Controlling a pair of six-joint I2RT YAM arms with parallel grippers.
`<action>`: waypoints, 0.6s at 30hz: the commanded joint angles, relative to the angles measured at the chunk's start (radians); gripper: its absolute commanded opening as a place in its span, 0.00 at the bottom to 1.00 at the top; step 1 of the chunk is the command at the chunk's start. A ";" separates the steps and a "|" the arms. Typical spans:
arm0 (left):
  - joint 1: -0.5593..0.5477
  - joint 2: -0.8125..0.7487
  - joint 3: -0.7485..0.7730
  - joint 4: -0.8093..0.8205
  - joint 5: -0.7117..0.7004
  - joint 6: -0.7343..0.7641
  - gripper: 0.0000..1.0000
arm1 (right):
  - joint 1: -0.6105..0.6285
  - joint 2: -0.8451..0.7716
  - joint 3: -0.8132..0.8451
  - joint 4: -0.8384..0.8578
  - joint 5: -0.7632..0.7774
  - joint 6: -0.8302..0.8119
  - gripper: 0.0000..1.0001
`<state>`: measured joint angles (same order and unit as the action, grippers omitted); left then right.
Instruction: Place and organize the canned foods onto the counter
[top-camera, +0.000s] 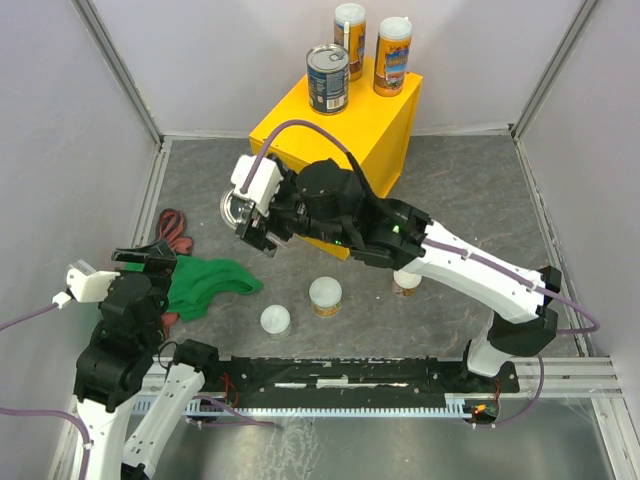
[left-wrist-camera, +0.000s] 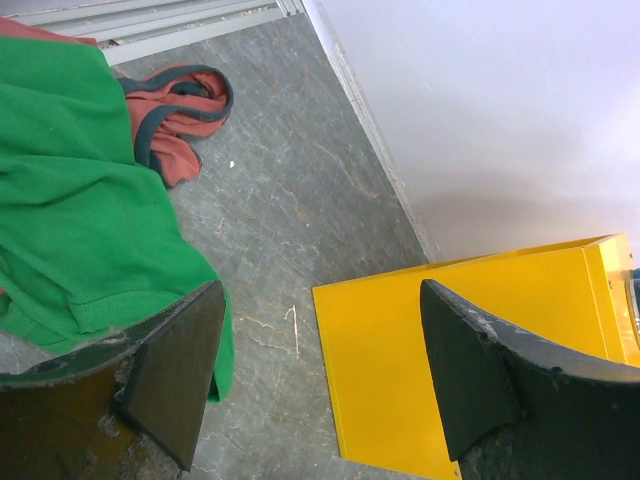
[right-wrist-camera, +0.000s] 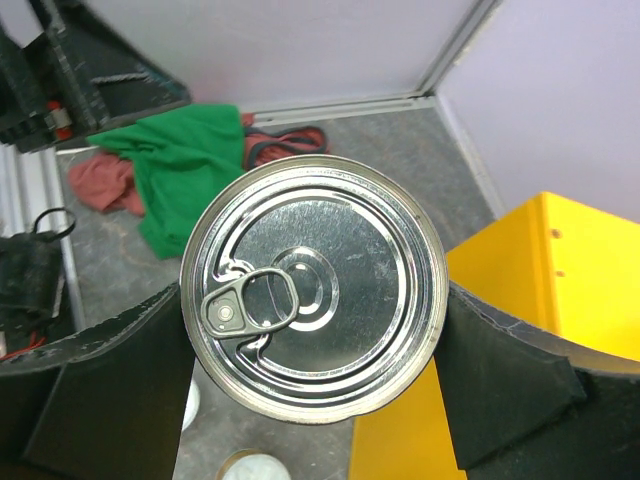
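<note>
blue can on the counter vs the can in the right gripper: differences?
Blue can stands free on the counter; held can is clamped in the right gripper, off the counter. Blue can shows its label; held can shows only its pull-tab top. Both are wide with silver tops.

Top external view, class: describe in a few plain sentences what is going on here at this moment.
The right gripper is shut on a silver-topped can, held beside the yellow counter. Three cans already stand on the counter: a blue-labelled can and two tall orange cans. Two short white-lidded cans are on the table. The left gripper is open and empty, near the green cloth.
</note>
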<state>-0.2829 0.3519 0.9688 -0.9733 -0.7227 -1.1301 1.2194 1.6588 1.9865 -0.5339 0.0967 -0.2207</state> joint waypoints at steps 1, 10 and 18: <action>-0.004 -0.006 -0.008 0.019 0.002 -0.037 0.84 | -0.045 -0.069 0.168 0.182 0.088 -0.073 0.01; -0.003 -0.007 -0.018 0.022 0.011 -0.041 0.84 | -0.138 0.041 0.433 0.079 0.192 -0.085 0.01; -0.003 -0.007 -0.027 0.028 0.013 -0.042 0.84 | -0.265 0.078 0.484 0.077 0.254 -0.035 0.01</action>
<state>-0.2829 0.3492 0.9447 -0.9733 -0.7033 -1.1301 1.0027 1.7451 2.3962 -0.6163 0.2852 -0.2626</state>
